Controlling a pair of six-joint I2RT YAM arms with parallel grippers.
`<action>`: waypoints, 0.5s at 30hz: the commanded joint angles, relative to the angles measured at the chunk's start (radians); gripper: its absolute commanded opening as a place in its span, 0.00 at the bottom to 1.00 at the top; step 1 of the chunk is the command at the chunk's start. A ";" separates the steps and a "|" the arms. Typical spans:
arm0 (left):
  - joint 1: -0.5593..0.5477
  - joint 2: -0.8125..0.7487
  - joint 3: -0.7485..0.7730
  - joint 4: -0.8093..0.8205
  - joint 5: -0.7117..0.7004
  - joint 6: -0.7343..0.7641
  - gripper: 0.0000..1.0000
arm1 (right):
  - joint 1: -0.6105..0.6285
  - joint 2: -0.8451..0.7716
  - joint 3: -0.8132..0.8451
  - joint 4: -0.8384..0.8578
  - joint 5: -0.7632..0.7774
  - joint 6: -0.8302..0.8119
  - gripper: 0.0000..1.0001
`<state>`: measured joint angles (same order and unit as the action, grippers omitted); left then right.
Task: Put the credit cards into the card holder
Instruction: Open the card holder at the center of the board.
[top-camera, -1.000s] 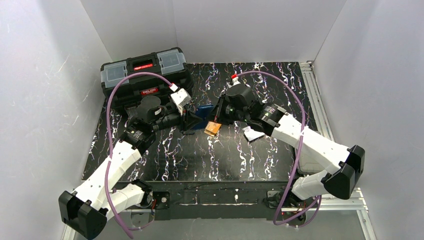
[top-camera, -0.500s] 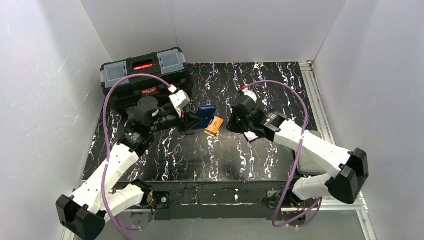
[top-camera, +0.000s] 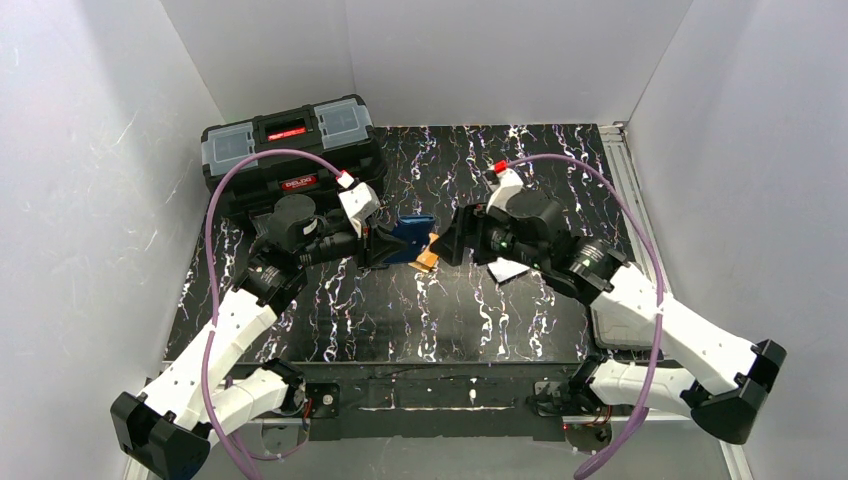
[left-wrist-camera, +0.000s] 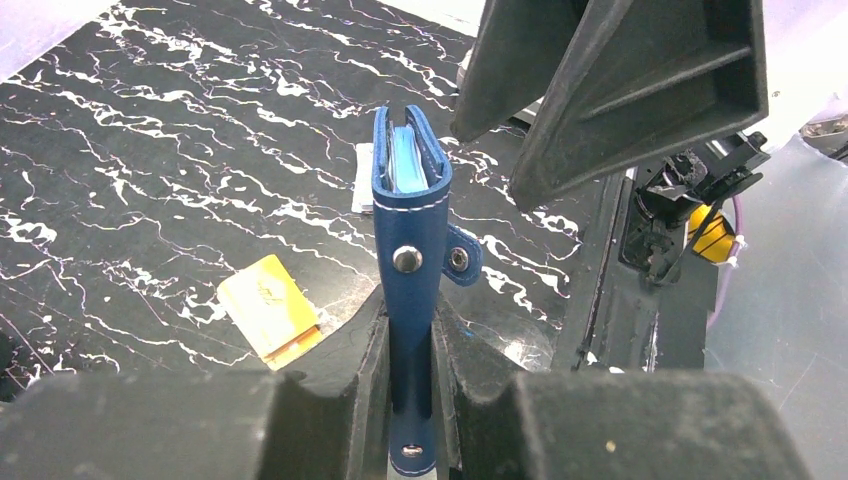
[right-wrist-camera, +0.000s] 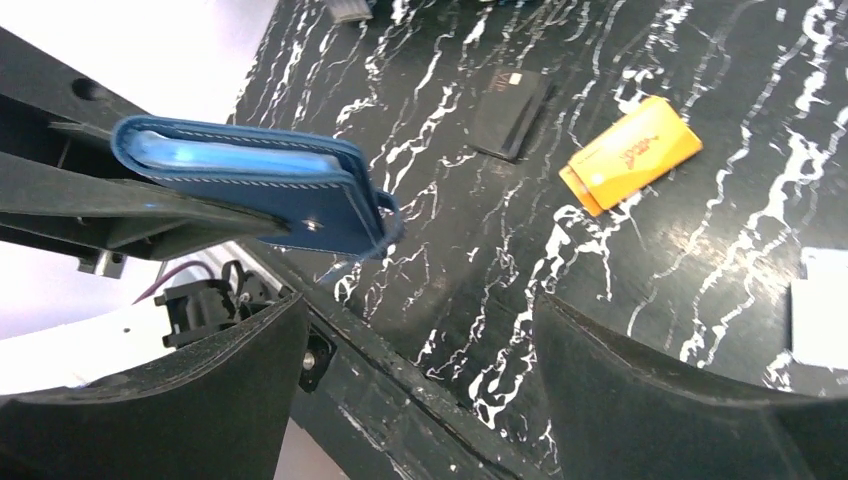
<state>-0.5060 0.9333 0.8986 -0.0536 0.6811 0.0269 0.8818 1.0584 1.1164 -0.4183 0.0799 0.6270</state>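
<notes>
Left pincer (left-wrist-camera: 410, 345): is closing narrowly on the bottom edge of the small navy blue folding card holder (left-wrist-camera: 410, 230) and is holding it clear of the black, white-veined worktop (top-camera: 450, 310).
Card holder (top-camera: 413, 235): is standing on edge in the air, its light blue lining showing at the top and its snap tab hanging unfastened at the side.
Right pincer (right-wrist-camera: 420, 355): is gaping wide and gripping nothing, facing the card holder from just beside it.
Orange-yellow card (top-camera: 428, 260): a thin rectangular plastic card, is lying flat on the worktop near the card holder, touching neither pincer.
Whitish-grey card (top-camera: 508, 270): is lying flat on the worktop, farther from the card holder, under the right arm.
Toolbox (top-camera: 290, 150): big and black, is sitting behind the card holder on the left arm's side.
</notes>
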 joint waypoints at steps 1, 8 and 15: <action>-0.003 -0.021 0.009 0.025 0.025 -0.011 0.00 | 0.022 0.072 0.073 0.083 -0.117 -0.053 0.89; -0.004 -0.029 0.005 0.021 0.044 -0.015 0.00 | 0.043 0.151 0.117 0.137 -0.150 -0.056 0.84; -0.003 -0.044 0.001 0.012 0.065 -0.020 0.00 | 0.042 0.170 0.127 0.088 -0.086 -0.059 0.61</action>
<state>-0.5060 0.9276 0.8982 -0.0536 0.7040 0.0147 0.9234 1.2491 1.2060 -0.3416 -0.0425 0.5846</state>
